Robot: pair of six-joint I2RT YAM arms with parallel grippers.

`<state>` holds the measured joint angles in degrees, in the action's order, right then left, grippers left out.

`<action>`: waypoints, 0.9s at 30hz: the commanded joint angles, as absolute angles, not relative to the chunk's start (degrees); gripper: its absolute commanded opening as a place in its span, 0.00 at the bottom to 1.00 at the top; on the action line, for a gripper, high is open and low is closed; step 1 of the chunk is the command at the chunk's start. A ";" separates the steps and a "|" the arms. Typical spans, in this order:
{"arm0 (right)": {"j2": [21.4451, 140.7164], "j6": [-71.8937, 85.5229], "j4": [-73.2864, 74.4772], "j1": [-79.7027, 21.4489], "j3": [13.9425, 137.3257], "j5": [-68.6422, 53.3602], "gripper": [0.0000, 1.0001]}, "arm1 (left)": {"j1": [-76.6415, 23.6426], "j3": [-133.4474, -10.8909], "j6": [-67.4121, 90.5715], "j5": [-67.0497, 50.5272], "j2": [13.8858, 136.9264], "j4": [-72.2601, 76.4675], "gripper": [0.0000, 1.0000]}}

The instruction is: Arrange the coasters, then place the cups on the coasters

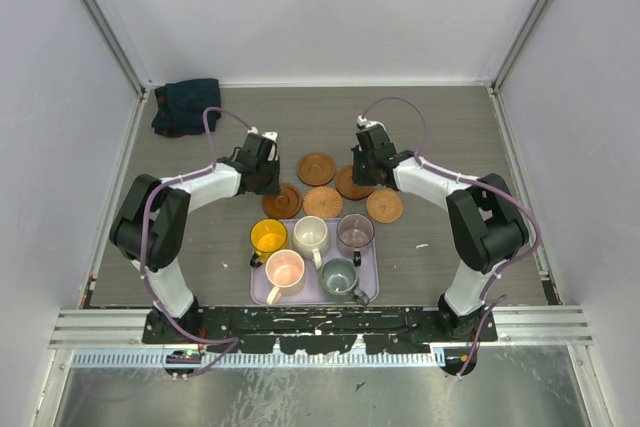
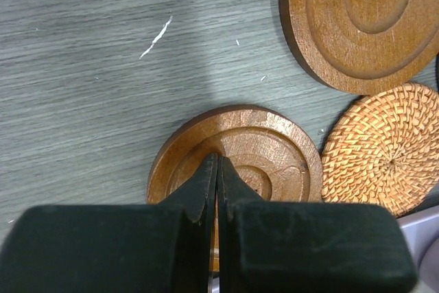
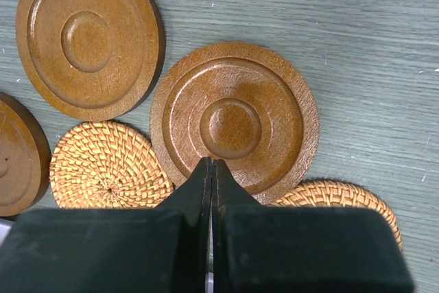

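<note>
currently the lilac tray is holding all five cups, each standing upright with its mouth facing up: three in the far row, two in the near row, the near pair's handles pointing back toward the arms. the five round coasters are lying flat on the surface, clustered just beyond the tray. the left tool and right tool are pinched together, gripping nothing, each poised over a wooden coaster.
</note>
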<state>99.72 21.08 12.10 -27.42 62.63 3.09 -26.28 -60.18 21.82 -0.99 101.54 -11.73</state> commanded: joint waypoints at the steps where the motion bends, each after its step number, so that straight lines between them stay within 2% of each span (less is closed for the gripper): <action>1: 96.07 20.30 11.11 -28.56 62.46 6.13 0.01 | -27.37 -59.62 20.54 -3.22 98.17 -9.15 0.01; 7: 94.18 20.44 11.13 -28.56 59.85 6.85 0.01 | -31.35 -61.29 17.35 -5.72 97.06 -8.69 0.07; 12: 94.68 20.39 11.79 -28.67 60.71 5.13 0.01 | -33.62 -63.21 18.23 -5.61 99.95 -9.48 0.09; 27: 99.82 19.06 11.70 -28.96 67.51 2.03 0.01 | -34.28 -59.99 21.71 7.82 94.25 -12.99 0.08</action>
